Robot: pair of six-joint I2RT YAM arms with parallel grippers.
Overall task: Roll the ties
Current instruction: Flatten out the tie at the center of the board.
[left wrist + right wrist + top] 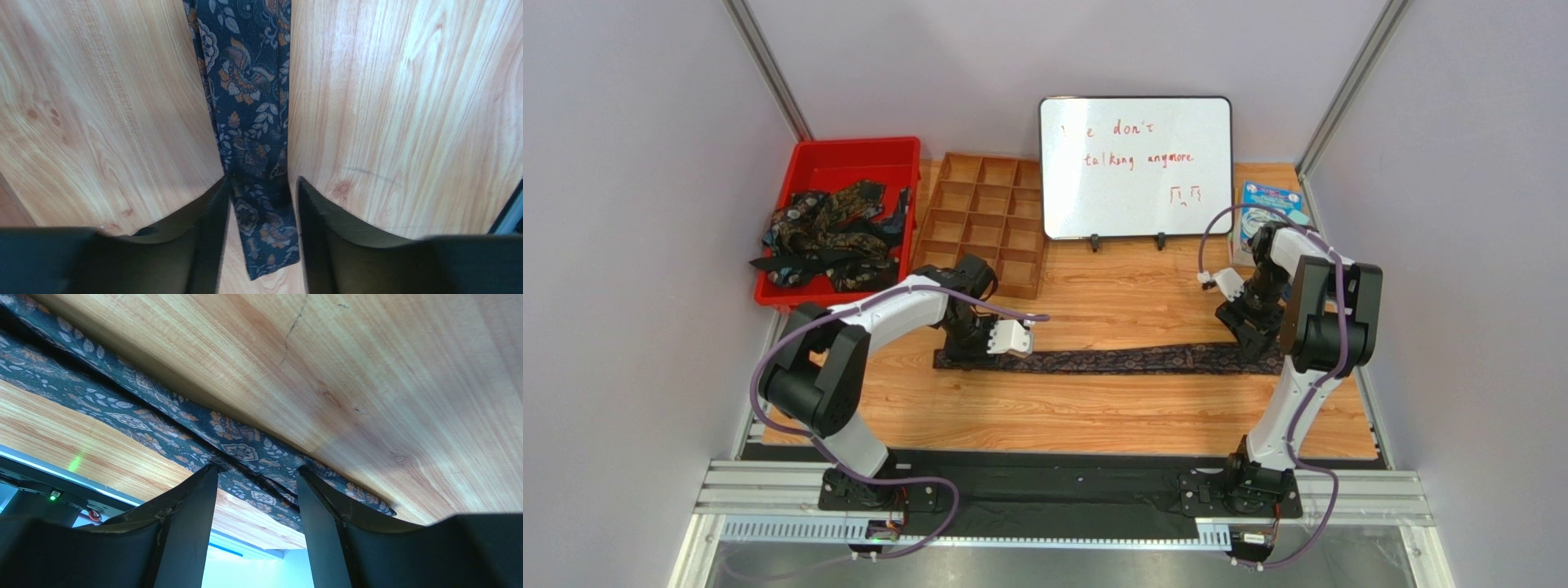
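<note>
A red plastic tray [852, 148] at the far left corner of the wooden table [1112, 417] holds a tangled heap of dark, paisley-printed neckties [830, 233], some spilling over its left rim. Just beside it to the right sits a shallow brown wooden box [983, 221] divided into square compartments.

In front of these, one long dark necktie with orange and pale floral print [1124, 359] lies stretched flat across the middle of the table, running left to right between the two arms. The left gripper [262, 187] is lowered over the tie's left end. Its jaws stand partly apart with the narrow strip lying flat between them, and the tie's cut tip shows just past the dark fingers [209, 245] in the left wrist view.

A white rectangular whiteboard with red handwriting [1136, 165] stands upright at the far side of the table, behind the middle of the tie.

At the right, the right gripper [258, 471] is down at the tie's other end. Its jaws are moderately apart, and its fingers [190, 520] are set against the wider, creased cloth, which runs diagonally under both tips. Whether they pinch a fold cannot be told. A small blue and white packet [1265, 202] lies at the far right, beside the whiteboard.
</note>
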